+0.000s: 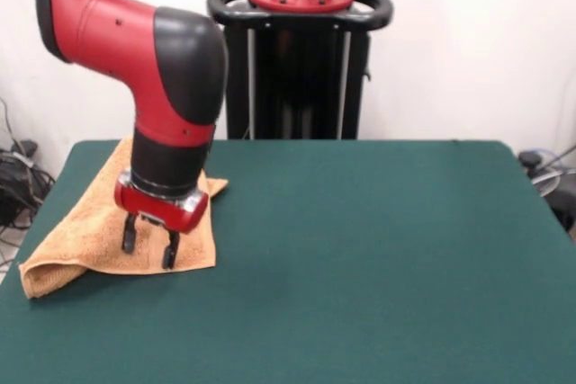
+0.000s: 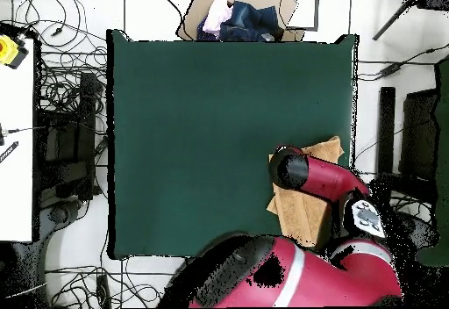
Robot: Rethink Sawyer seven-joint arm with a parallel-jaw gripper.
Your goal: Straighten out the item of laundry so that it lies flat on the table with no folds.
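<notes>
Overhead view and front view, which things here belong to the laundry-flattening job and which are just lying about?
Job:
towel, partly folded
table
gripper, open over the towel

Lying about:
cardboard box of clothes
floor cables

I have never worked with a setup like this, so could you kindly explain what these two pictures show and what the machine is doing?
The red and black machine is a robot arm on a pedestal; at its end is a gripper, a two-fingered claw. One picture is taken from across the table, facing the robot. The other looks straight down from above, so it is turned half round, and there the arm hides most of what lies beneath it. The table is covered in dark green cloth. On it, near one side edge, lies a small orange-tan towel, rumpled, with one corner folded. The gripper's fingers are spread apart and point down at the towel. It holds nothing; whether the tips touch the cloth I cannot tell.
</notes>
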